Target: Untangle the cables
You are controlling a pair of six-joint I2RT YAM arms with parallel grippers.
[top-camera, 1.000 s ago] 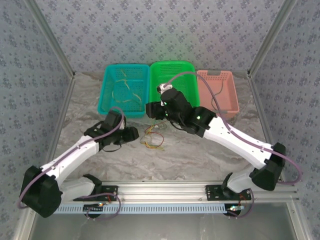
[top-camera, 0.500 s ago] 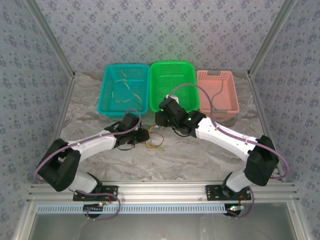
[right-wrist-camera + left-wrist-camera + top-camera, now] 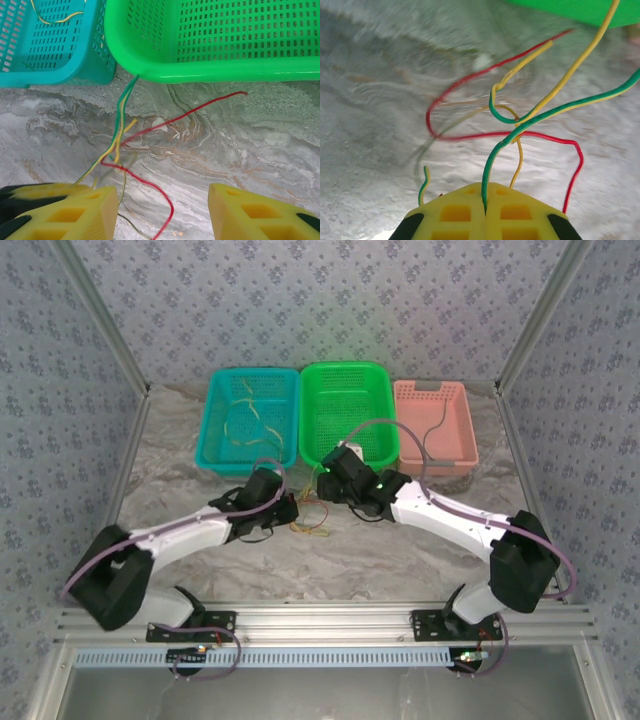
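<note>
Cables (image 3: 308, 518): thin wires, probably light and springy; left gripper (image 3: 485, 192) pinches green strand (image 3: 488, 167), right gripper (image 3: 160, 210) half-spread, empty; best taken by free ends.

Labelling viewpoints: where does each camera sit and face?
Top external: above, behind the white left arm and right arm, looking down on the grey marbled table.
Left wrist: on the left gripper, looking past shut yellow fingers pinching a green-yellow wire.
Right wrist: on the right gripper, facing the green perforated basket between open yellow fingers.
Wrist views share a thin red wire.
</note>
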